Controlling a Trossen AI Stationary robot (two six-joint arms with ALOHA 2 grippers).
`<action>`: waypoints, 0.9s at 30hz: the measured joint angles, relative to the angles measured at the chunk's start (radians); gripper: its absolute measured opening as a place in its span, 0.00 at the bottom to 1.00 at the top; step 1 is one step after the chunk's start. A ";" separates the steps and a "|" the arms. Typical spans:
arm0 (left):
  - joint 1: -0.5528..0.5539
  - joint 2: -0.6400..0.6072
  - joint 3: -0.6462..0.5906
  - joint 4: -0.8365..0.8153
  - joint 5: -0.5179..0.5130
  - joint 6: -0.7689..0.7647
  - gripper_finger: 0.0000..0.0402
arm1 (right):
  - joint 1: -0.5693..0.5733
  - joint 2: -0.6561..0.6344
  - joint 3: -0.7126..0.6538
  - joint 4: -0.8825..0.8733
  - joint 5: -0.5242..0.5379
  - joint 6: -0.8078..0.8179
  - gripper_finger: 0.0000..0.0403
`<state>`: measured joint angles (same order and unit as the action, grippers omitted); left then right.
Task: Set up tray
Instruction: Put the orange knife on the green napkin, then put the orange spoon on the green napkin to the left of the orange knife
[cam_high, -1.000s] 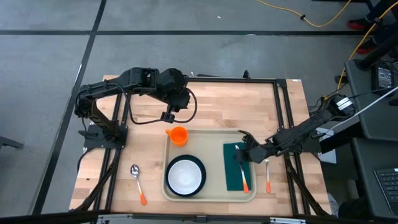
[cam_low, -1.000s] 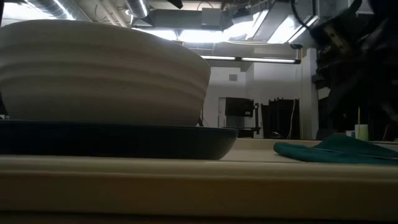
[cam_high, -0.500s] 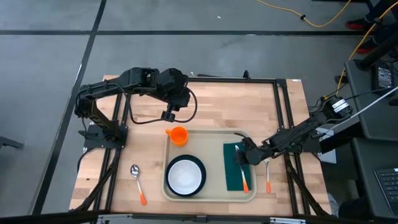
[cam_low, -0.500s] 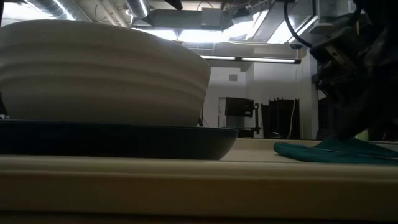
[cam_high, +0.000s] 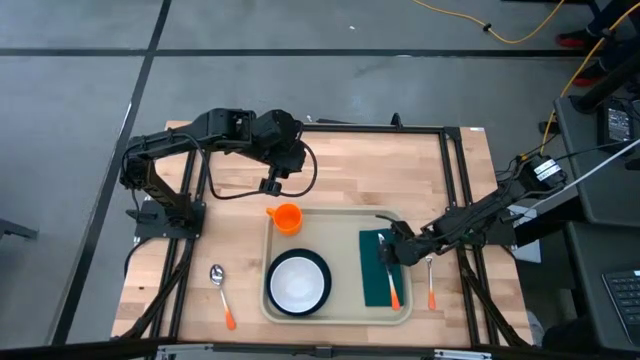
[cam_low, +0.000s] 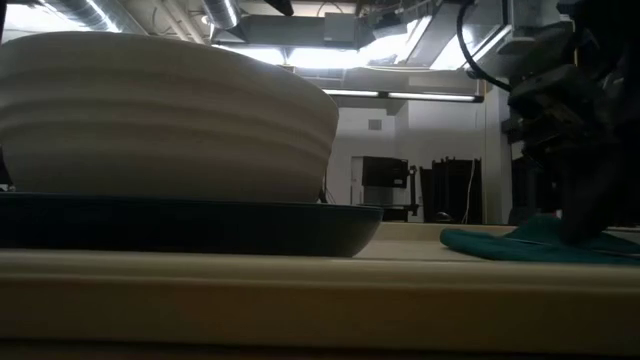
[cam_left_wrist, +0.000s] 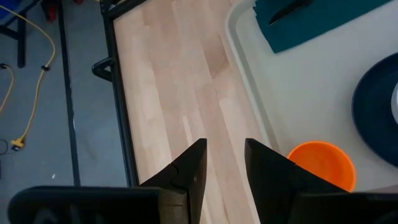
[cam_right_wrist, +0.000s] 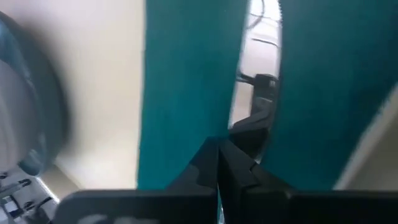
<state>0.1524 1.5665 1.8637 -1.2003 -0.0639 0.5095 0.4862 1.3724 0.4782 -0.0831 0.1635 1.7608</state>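
Note:
The beige tray (cam_high: 345, 238) lies on the wooden table and holds a dark teal plate (cam_high: 323, 285) with a white bowl (cam_high: 296, 283), an orange cup (cam_high: 287, 217) in its far left corner, and a teal napkin (cam_high: 373, 288). An orange-handled utensil (cam_high: 393, 291) lies on the napkin. My right gripper (cam_high: 386, 250) is shut and stands low over the napkin's far end, at the utensil's metal end (cam_right_wrist: 258, 81). My left gripper (cam_high: 270, 186) is open and hovers over bare table just beyond the cup (cam_left_wrist: 320, 163). My right gripper (cam_right_wrist: 217, 149) comes from above, slanting in from the table's right, and its shut fingertips (cam_low: 580, 232) reach down to the napkin (cam_low: 510, 243) beside the utensil's metal end. I cannot tell whether they touch the metal or only the cloth. The napkin lies flat on the tray.
A spoon with an orange handle (cam_high: 220, 285) lies on the table left of the tray. Another orange-handled utensil (cam_high: 431, 288) lies right of the tray, under the right arm. Black frame rails run along the table's left, right and far sides. Bare wood shows beyond the tray.
My right gripper has come down onto the napkin's far end, shifting slightly toward the table's near side. The utensil, the napkin and the other things have stayed where they were.

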 joint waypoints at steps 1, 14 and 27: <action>0.000 0.000 0.000 0.000 0.000 0.000 0.25 | 0.000 0.000 0.000 -0.009 -0.005 0.001 0.00; 0.000 0.000 0.000 0.000 -0.024 0.000 0.25 | 0.000 0.000 0.000 -0.019 -0.008 0.000 0.00; 0.000 0.000 0.000 0.015 0.016 0.000 0.25 | 0.001 -0.078 0.000 0.114 0.113 -0.138 0.00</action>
<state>0.1524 1.5663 1.8637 -1.1856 -0.0478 0.5095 0.4870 1.2943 0.4778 0.0311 0.2761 1.6227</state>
